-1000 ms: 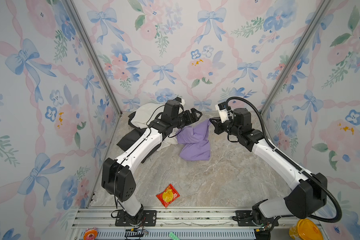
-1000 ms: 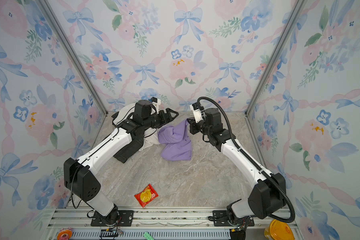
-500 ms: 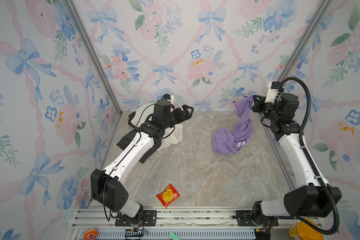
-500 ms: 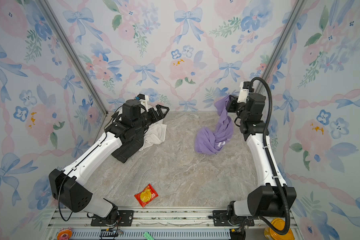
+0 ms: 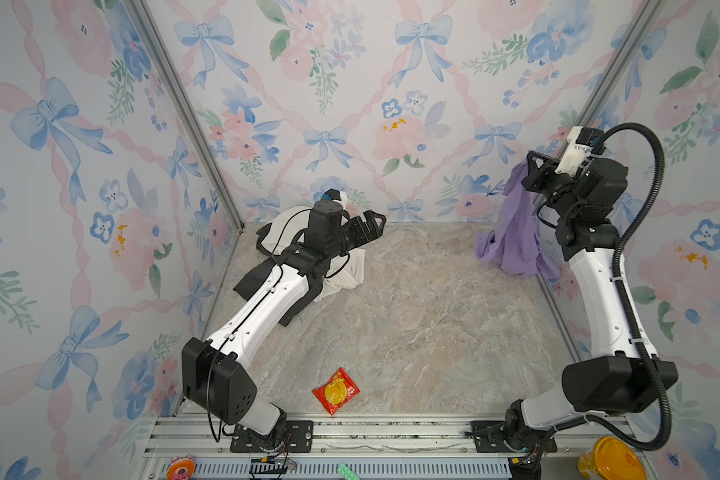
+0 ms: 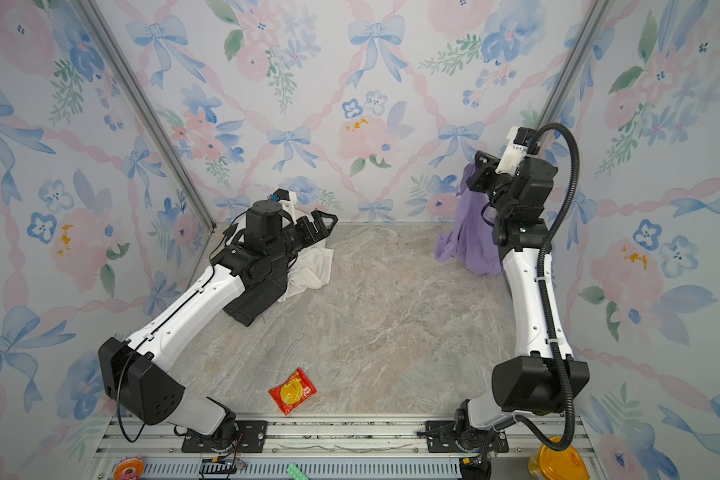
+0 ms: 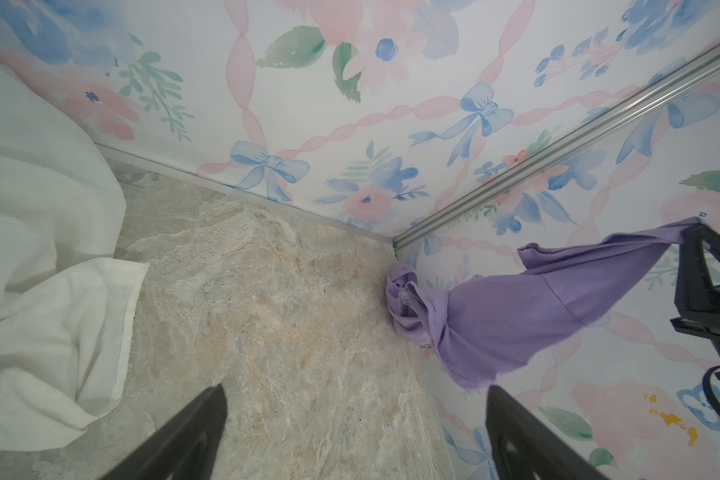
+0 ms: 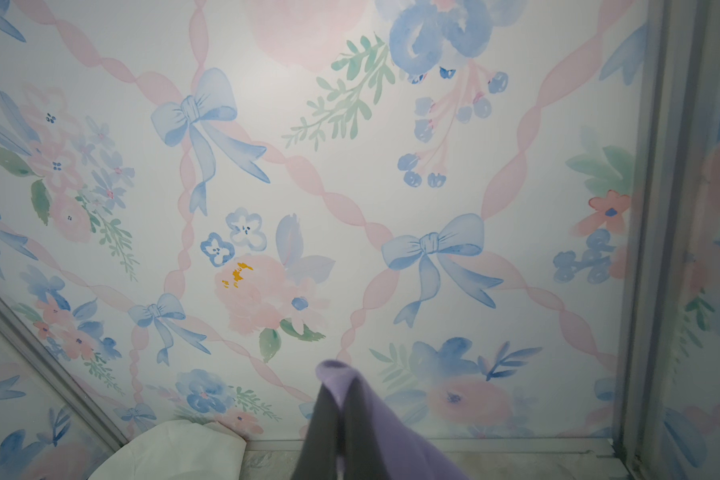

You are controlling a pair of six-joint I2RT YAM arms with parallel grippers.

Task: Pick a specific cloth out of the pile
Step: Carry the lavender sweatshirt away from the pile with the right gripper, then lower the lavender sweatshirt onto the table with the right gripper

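A metal rail (image 5: pixel 350 432) edges the near side of the marbled counter (image 5: pixel 412 324), and a yellow tub (image 5: pixel 609 459) sits beside its right end, contents unseen. Just past the rail lies a red snack packet (image 5: pixel 336 390). Farther back on the left, the pile (image 5: pixel 344 272) of cream-white and black garments rests by the floral-papered wall (image 5: pixel 350 104). The left tool (image 5: pixel 370 224) hovers over it, jaws wide and empty. In the far right corner the right tool (image 5: pixel 532 163) is clamped on the cloth (image 5: pixel 512 237), a lavender shirt hanging in loose folds, well apart from the pile.
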